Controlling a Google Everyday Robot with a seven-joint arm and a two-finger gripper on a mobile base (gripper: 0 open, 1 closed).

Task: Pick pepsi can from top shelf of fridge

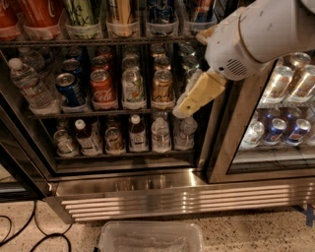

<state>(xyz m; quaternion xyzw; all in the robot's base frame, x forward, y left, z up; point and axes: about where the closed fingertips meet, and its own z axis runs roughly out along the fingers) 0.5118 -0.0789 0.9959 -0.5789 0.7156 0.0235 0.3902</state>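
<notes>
The fridge [147, 184] stands open on the left, with its ribbed steel base below. The top shelf [98, 42] runs along the top of the view, its cans standing in clear plastic holders. Only the lower parts of those cans show. Two dark blue ones [160, 12] stand right of the middle, and their labels are cut off, so I cannot tell whether either is the pepsi can. My gripper [181, 112] hangs from the white arm [256, 34] at the upper right. It points down-left in front of the middle shelf's right end and holds nothing.
The middle shelf holds a blue Pepsi can [69, 89], a red Coca-Cola can [102, 87], more cans and a water bottle [27, 83]. Small bottles and cans fill the shelf below. Behind the right glass door lie blue cans [275, 130]. A clear plastic bin [150, 238] and cables [29, 231] sit on the floor.
</notes>
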